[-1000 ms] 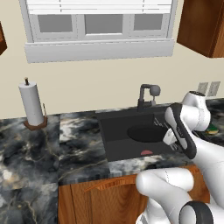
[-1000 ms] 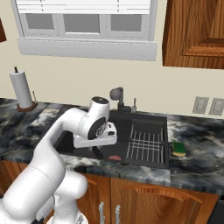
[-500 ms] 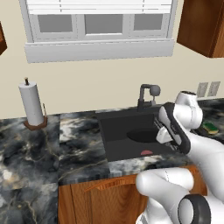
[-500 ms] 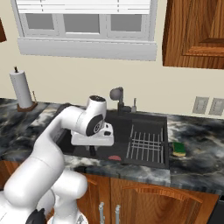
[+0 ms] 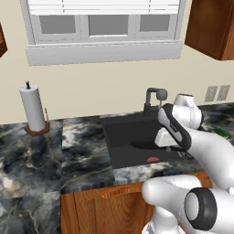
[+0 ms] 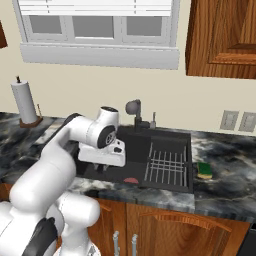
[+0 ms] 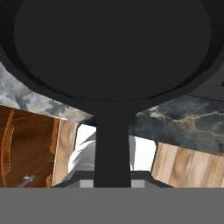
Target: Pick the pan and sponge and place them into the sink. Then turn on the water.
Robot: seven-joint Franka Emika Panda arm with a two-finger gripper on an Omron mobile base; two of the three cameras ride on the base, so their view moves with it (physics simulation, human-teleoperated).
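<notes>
One pan [image 7: 109, 48], matte black, rigid and likely hefty, bowl-heavy so best taken on the straight handle close to the bowl, handle running back toward the camera as the long axis. Held over the sink [image 5: 123, 137] basin, gripper [image 5: 165, 139] clamped on that handle. Sponge [image 6: 204, 170] light, soft, on the counter right of the sink.

Matte black pan [image 7: 109, 48], dark grey sink [image 6: 172, 137], yellow-green sponge [image 6: 204, 170], apparently black-and-grey marbled counter [image 5: 41, 155].
</notes>
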